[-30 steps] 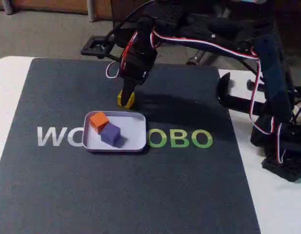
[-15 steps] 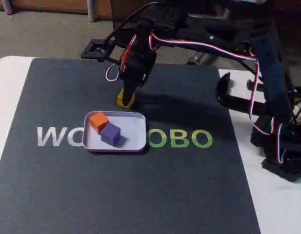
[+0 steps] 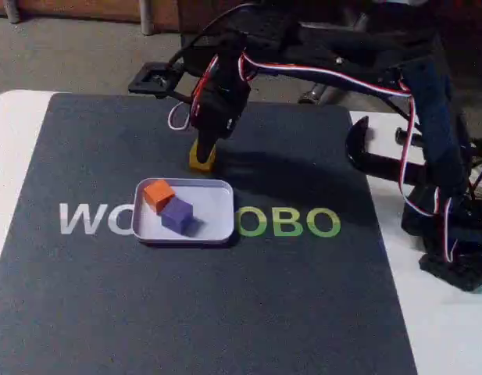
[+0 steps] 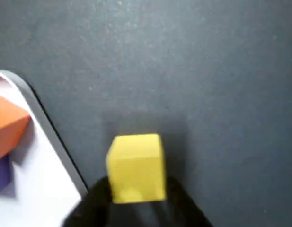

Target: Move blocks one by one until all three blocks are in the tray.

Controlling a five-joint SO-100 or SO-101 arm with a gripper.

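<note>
Over the last second the arm has hardly moved, and the yellow block (image 3: 201,155) sits about where it was in the fixed view; the tray and its two blocks have not shifted.

The dark mat (image 3: 108,297) covers most of the table, with the arm (image 3: 358,74) reaching in from the right of the fixed view. The tray (image 3: 213,211) lies mid-mat, its long axis running left to right in that view, level and square to the printed lettering. Inside it, the orange block (image 3: 158,194) sits at the left end with the purple block (image 3: 177,215) touching it, just in front and to the right.

The gripper (image 3: 202,154) is closed around the yellow block, which rests on the mat just behind the tray's far rim. In the wrist view the yellow block (image 4: 136,168) is pinched between the dark jaws, its faces roughly square to them, with a shadow on the mat behind it.

This looks like the last carry. The next move calls for lifting the yellow block and bringing it forward over the rim to the tray's free right half, lowering, then releasing, clear of the purple block.
</note>
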